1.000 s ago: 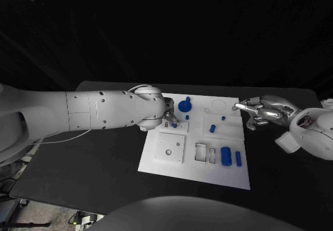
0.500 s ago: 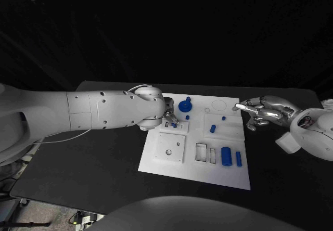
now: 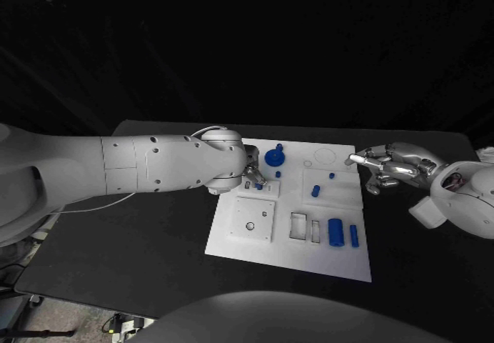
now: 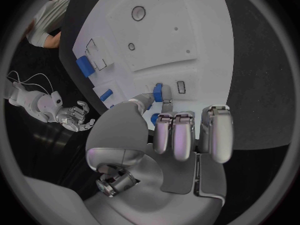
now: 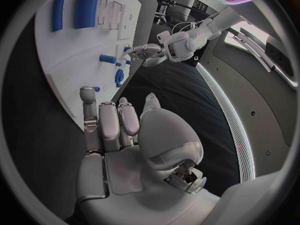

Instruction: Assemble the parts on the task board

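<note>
The left hand (image 3: 250, 176), smooth silver metal, sits over the board (image 3: 263, 239) at its 10 o'clock corner, fingers (image 4: 164, 105) pinching a small blue peg (image 4: 158, 92). The board is a flat white plate on the black bench (image 3: 144, 243). A round knob (image 3: 275, 156) stands at 12 o'clock; two cylinders (image 3: 335, 231) lie at 5 o'clock. The right hand (image 3: 386, 168) hovers at 2 o'clock off the board's edge, fingers curled, holding nothing.

The task board (image 3: 291, 246) is white on a black surface (image 3: 134, 243), its parts (image 3: 335, 231) bright blue, with a blue piece (image 4: 158, 91) pinched by the silver left robot hand (image 4: 178, 130), and a silver right robot hand (image 3: 386, 168) at the board's 3 o'clock edge.
</note>
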`<action>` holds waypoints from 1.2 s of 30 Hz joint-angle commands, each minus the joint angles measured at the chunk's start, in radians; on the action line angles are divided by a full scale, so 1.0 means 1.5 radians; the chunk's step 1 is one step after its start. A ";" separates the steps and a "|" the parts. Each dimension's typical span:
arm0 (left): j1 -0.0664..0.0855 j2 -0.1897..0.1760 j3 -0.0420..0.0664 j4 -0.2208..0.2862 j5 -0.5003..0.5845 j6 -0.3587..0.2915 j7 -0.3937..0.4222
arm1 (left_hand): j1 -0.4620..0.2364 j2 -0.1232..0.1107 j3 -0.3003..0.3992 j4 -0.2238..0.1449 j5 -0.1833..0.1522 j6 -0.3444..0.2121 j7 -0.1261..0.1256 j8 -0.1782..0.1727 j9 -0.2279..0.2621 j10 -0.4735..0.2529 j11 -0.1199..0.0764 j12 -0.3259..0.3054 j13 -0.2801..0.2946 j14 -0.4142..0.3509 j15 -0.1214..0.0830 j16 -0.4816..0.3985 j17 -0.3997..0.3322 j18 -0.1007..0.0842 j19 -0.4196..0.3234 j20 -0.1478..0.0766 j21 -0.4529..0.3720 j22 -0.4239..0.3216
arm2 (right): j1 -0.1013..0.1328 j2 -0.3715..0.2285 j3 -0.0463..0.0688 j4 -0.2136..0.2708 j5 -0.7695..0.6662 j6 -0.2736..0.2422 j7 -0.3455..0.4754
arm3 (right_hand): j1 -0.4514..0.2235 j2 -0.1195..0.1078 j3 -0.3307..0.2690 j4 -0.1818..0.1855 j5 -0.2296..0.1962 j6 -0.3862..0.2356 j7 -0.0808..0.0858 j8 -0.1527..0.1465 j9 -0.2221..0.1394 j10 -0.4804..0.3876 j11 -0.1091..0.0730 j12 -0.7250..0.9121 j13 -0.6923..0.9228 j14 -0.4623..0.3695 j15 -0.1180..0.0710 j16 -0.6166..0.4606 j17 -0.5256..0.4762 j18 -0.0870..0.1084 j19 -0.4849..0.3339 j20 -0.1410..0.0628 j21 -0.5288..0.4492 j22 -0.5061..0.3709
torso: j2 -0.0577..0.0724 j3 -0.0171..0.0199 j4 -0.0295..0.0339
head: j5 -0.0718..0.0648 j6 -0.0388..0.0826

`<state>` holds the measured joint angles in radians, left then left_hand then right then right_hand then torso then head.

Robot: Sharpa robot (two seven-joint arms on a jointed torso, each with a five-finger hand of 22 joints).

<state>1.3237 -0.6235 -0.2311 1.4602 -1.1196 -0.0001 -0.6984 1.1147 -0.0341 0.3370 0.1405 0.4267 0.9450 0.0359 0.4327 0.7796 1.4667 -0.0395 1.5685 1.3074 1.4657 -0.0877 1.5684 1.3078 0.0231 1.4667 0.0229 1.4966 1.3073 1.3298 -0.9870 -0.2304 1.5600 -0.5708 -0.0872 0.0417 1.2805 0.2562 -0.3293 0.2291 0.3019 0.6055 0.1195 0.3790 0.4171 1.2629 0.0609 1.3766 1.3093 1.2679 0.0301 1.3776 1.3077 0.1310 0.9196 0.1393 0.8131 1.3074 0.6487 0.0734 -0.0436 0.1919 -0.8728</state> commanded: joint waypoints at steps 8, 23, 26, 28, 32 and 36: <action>-0.005 0.002 0.000 -0.002 0.005 0.017 -0.094 | -0.002 -0.004 0.000 0.004 -0.003 -0.002 -0.003 -0.002 0.001 0.069 -0.002 0.002 0.176 0.070 -0.004 0.002 0.175 0.004 0.022 -0.002 -0.003 0.110 | -0.001 0.000 0.000 -0.002 0.004 0.013 0.000 | 0.008 0.001 0.002 -0.004 0.003 -0.003 0.001 0.000 0.001 -0.006 -0.001 -0.005 -0.001 -0.006 0.000 -0.004 0.022 0.013 -0.007 0.001 -0.004 0.038 | 0.000 -0.0001 0.0002 | 0.001 0.000; -0.006 0.003 0.000 0.000 0.003 0.012 -0.093 | -0.002 -0.009 -0.005 0.018 -0.061 0.001 -0.002 -0.007 0.006 0.069 -0.002 0.002 0.176 0.070 -0.003 0.002 0.175 0.004 0.022 -0.001 -0.005 0.110 | -0.003 0.001 0.000 -0.003 0.007 0.014 0.000 | 0.009 0.001 0.002 -0.004 0.004 -0.004 0.001 0.000 0.000 -0.010 -0.001 -0.008 -0.004 -0.009 0.000 -0.005 0.020 0.014 -0.009 0.001 -0.006 0.037 | 0.000 0.0000 0.0001 | 0.004 0.000; -0.007 0.003 0.000 0.000 0.003 0.012 -0.093 | -0.004 -0.010 -0.008 0.023 -0.077 0.001 -0.002 -0.009 0.007 0.069 -0.001 0.002 0.176 0.070 -0.003 0.002 0.175 0.004 0.022 -0.001 -0.005 0.110 | -0.003 0.001 0.000 -0.003 0.007 0.014 0.000 | 0.009 0.001 0.002 -0.004 0.004 -0.004 0.001 0.000 0.000 -0.010 -0.001 -0.008 -0.004 -0.009 0.000 -0.005 0.020 0.014 -0.009 0.001 -0.006 0.037 | 0.000 -0.0001 0.0000 | 0.004 0.000; -0.007 0.003 0.000 0.000 0.003 0.013 -0.093 | -0.006 -0.011 -0.013 0.029 -0.100 0.002 -0.001 -0.010 0.008 0.069 -0.001 0.002 0.176 0.070 -0.003 0.002 0.175 0.004 0.022 -0.001 -0.006 0.110 | -0.003 0.001 0.000 -0.004 0.007 0.015 0.000 | 0.009 0.001 0.002 -0.004 0.004 -0.004 0.001 0.000 0.000 -0.010 -0.001 -0.008 -0.004 -0.009 0.000 -0.005 0.020 0.014 -0.009 0.001 -0.006 0.037 | 0.000 -0.0001 0.0000 | 0.004 0.000; -0.007 0.003 0.000 0.001 0.004 0.014 -0.093 | -0.011 -0.012 -0.022 0.038 -0.128 0.003 0.000 -0.013 0.009 0.069 0.000 0.002 0.176 0.070 -0.002 0.002 0.175 0.004 0.022 0.000 -0.006 0.110 | -0.003 0.001 0.000 -0.004 0.007 0.015 0.000 | 0.009 0.001 0.003 -0.005 0.004 -0.005 0.001 0.000 0.000 -0.012 0.000 -0.009 -0.006 -0.010 0.000 -0.006 0.019 0.014 -0.009 0.002 -0.007 0.037 | 0.000 0.0000 0.0000 | 0.005 0.000; -0.007 0.003 0.000 0.000 0.004 0.015 -0.093 | -0.014 -0.013 -0.029 0.044 -0.138 0.002 0.001 -0.015 0.010 0.069 0.001 0.002 0.176 0.070 -0.001 0.002 0.175 0.004 0.022 0.000 -0.007 0.110 | -0.004 0.002 0.000 -0.005 0.007 0.015 0.000 | 0.010 0.001 0.003 -0.005 0.004 -0.005 0.001 -0.001 0.000 -0.014 0.000 -0.010 -0.007 -0.011 0.000 -0.007 0.018 0.014 -0.011 0.002 -0.008 0.037 | 0.000 0.0000 0.0001 | 0.004 0.000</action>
<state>1.3136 -0.6207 -0.2314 1.4583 -1.1189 0.0050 -0.6985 1.1005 -0.0491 0.2950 0.2018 0.2227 0.9434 0.0374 0.4142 0.7930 1.4667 -0.0395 1.5685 1.3073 1.4657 -0.0877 1.5684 1.3074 0.0232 1.4667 0.0229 1.4929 1.3079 1.3250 -0.9858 -0.2304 1.5525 -0.5608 -0.0825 0.0389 1.2845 0.2602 -0.3264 0.2262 0.3019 0.6055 0.1195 0.3790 0.4171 1.2505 0.0591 1.3666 1.2995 1.2608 0.0302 1.3737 1.3074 0.1415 0.9088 0.1431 0.8068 1.3080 0.6487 0.0733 -0.0433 0.1987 -0.8728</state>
